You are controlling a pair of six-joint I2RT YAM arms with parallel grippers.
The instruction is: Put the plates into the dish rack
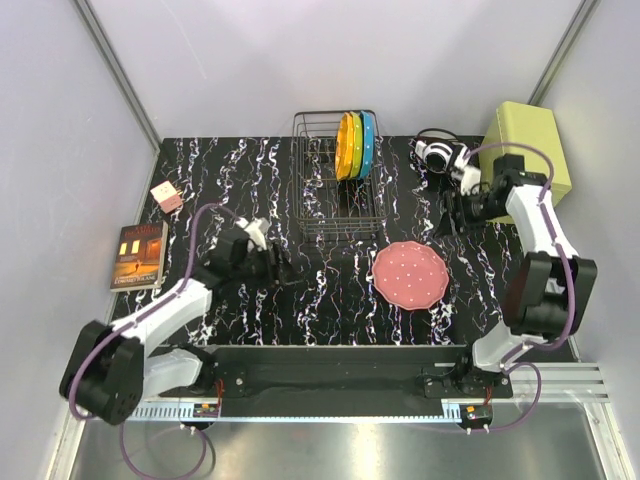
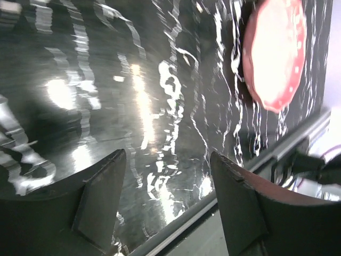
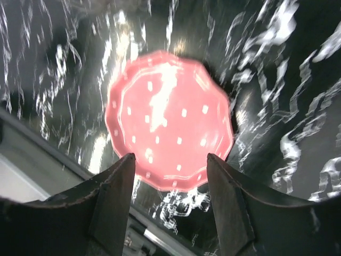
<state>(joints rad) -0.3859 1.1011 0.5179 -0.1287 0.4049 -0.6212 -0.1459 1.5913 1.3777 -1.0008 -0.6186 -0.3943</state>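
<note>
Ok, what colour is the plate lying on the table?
Pink plate with white dots; right wrist view shows it best.

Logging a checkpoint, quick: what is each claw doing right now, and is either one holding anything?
Left claw: open, holding nothing.
Right claw: open, holding nothing; the pink plate is not gripped.

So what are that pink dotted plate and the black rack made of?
The round pink scallop-edged plate looks like glossy plastic or melamine, possibly glazed ceramic: it throws a bright glare in the right wrist view. The rectangular black dish rack looks like thin coated metal wire, matte, seen as an open grid.
</note>
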